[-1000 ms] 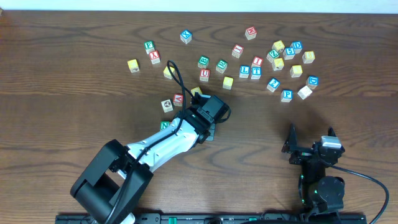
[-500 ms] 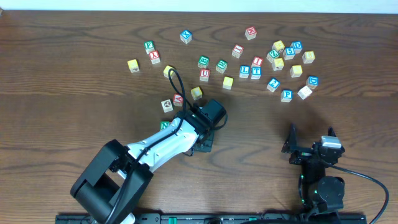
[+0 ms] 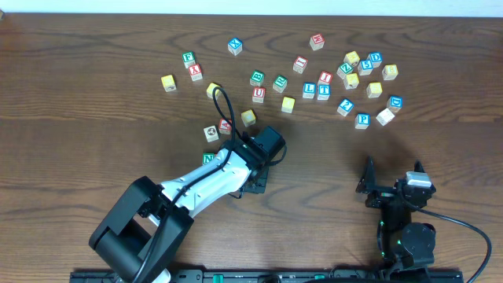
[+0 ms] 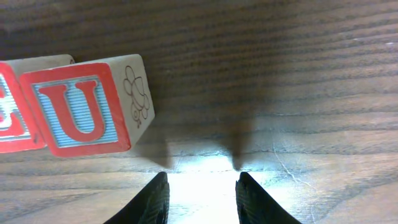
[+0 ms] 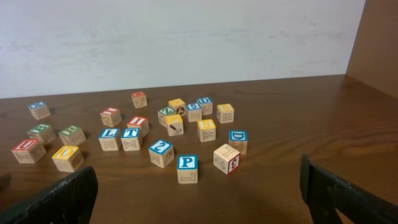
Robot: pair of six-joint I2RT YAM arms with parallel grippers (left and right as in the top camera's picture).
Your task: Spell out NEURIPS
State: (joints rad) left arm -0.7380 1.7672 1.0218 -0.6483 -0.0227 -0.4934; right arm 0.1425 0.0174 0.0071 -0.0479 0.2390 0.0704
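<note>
So the left gripper (image 4: 202,193) hangs low over the table (image 3: 78,141), fingers (image 4: 155,200) only a little apart with nothing but bare wood between them, so it's not holding anything. Just up and off to the side of the tips in the wrist view sits the U cube (image 4: 84,109): red frame, red letter, a little bee drawn on its side face. It's flat on the table and not touching the fingers. Pressed against its far side is another red-framed cube (image 4: 12,121), cut off by the edge of the shot, so I can't read its letter for sure. From overhead the left arm (image 3: 204,185) covers that spot, but the green N cube (image 3: 208,158) peeks out right at the arm's edge. The right gripper (image 3: 393,174) sits on the robot's side of the table, well apart from all the cubes, jaws spread wide and empty. Its camera looks over the scattered bunch. The blue P cube (image 5: 187,163) is among the nearest, with a blue 2 cube (image 5: 160,148) just beside it. The L cube (image 5: 109,134) and T cube (image 5: 130,134) sit side by side further back, and the red I cube (image 5: 137,122) is just behind the T.
</note>
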